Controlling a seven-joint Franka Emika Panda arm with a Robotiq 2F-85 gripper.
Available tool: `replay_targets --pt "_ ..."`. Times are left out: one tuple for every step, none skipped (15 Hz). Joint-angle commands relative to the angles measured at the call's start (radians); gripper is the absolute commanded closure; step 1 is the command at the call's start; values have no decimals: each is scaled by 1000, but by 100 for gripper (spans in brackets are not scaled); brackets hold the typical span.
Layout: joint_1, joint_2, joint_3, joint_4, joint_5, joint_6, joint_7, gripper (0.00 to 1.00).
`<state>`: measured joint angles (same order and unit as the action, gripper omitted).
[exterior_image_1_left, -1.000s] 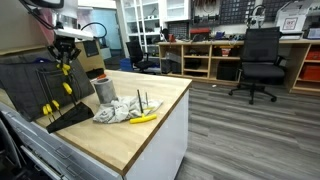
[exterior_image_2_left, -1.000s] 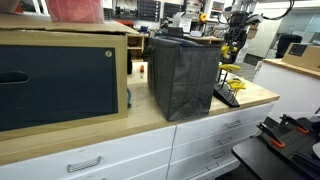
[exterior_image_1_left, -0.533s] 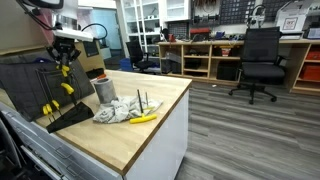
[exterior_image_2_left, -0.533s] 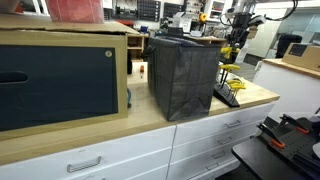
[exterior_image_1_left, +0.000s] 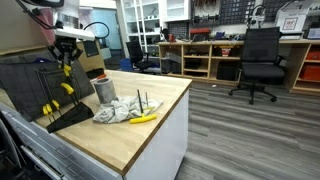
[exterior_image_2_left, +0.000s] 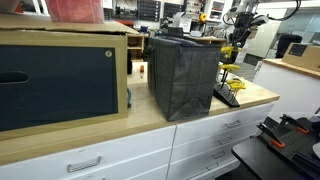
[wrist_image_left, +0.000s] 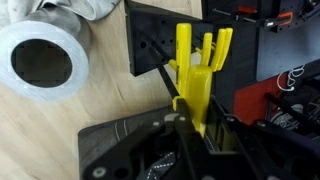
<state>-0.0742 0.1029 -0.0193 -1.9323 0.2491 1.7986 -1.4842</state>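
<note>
1. The claw (wrist_image_left: 195, 118) is clenched on a yellow utensil (wrist_image_left: 200, 60).
2. The utensil hangs above the black rack (exterior_image_1_left: 65, 116), lifted clear and not set down.
3. A metal cup (wrist_image_left: 42, 65) stands beside the rack on the tabletop (exterior_image_1_left: 140, 135).

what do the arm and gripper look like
The arm has white, rounded links with darker joints. The gripper is black and blocky, and its matte housing fills the bottom of the wrist view. In an exterior view it shows as a dark block under a white wrist section. No markings can be made out.
</note>
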Motion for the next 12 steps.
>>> replay_targets --pt "5 -27 4 -33 30 38 6 94" --pt "7 -24 6 -34 33 47 7 94" --pt "8 -23 7 -36 33 54 9 94" --pt "9 -22 8 -38 32 61 10 94" --pt "9 -23 8 -40 25 65 17 94" --pt "8 -24 7 -42 22 65 17 94" --pt "6 -23 6 -43 21 68 16 94" --pt "4 -21 4 -43 22 65 15 94" --pt "2 -21 2 -45 22 66 14 94" --pt "0 -22 0 -48 21 67 13 94" --pt "-1 -21 -2 -49 22 66 12 94" --pt "-2 -19 -5 -50 22 65 11 94"
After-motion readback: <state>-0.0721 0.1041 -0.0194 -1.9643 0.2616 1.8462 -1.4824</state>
